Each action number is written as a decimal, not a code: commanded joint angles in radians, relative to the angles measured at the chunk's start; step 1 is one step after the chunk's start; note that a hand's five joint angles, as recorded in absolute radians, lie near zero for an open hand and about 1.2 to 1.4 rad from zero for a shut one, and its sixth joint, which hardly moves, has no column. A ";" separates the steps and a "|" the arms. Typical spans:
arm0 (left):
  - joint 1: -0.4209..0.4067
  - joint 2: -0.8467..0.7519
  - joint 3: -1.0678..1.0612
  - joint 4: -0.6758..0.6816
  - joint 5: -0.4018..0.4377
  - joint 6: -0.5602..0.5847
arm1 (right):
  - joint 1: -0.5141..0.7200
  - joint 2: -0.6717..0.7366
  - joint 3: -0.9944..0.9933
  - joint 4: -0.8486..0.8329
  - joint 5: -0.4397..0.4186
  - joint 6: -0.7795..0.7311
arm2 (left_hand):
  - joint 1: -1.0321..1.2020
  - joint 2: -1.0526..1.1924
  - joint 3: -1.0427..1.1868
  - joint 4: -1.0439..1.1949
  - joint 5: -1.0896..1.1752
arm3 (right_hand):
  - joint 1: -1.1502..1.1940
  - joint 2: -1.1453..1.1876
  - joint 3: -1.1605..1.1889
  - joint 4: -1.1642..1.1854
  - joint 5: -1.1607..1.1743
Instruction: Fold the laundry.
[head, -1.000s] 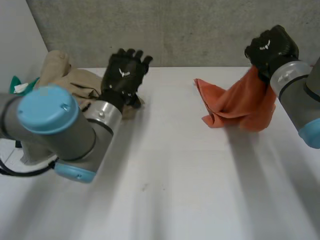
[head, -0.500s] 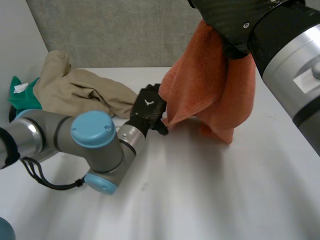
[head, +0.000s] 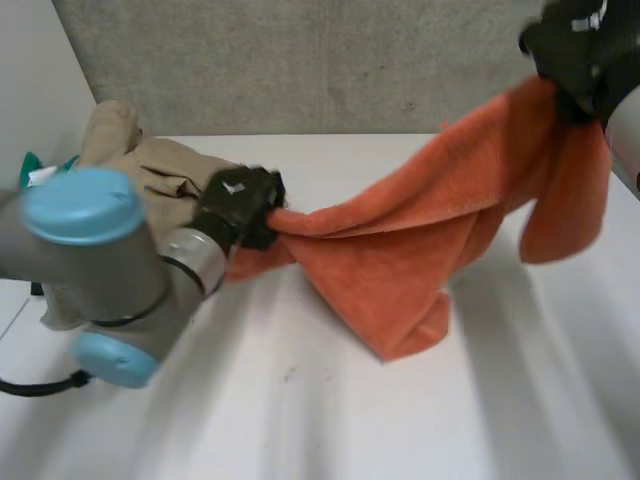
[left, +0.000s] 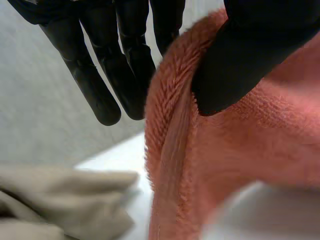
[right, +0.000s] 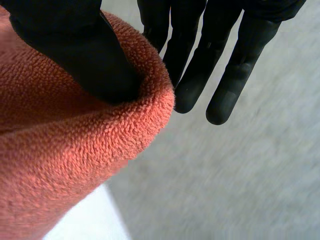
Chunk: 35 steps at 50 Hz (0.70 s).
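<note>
Pinching orange towel (head: 400, 260) | left hand (head: 240, 205) low | right hand (head: 575, 50) high

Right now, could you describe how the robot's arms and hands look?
The left hand and right hand are black, each with a small white emblem on its back. The left arm is grey and tubular, with a round light-blue cap and silver wrist.

Orange towel (head: 400, 260), beige garment (head: 165, 170)

bright, even, diffuse light, white table (head: 330, 420) evenly lit, soft grey shadow under the orange towel (head: 400, 260)
</note>
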 joint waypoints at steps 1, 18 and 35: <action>0.014 0.318 -0.148 -0.059 0.008 0.080 | -0.096 0.118 0.035 0.137 0.000 -0.014 | 0.256 0.203 0.209 0.199 0.245 | 0.311 0.229 0.206 0.200 0.227; 0.022 0.084 -0.062 -0.102 -0.013 0.429 | -0.114 0.424 -0.063 0.171 0.017 -0.034 | 0.256 0.203 0.209 0.199 0.245 | 0.311 0.229 0.206 0.200 0.227; -0.056 0.037 0.036 -0.100 -0.065 0.415 | -0.107 0.661 -0.125 -0.499 -0.121 -0.118 | 0.256 0.203 0.209 0.199 0.245 | -0.911 -0.993 -1.016 -1.022 -0.994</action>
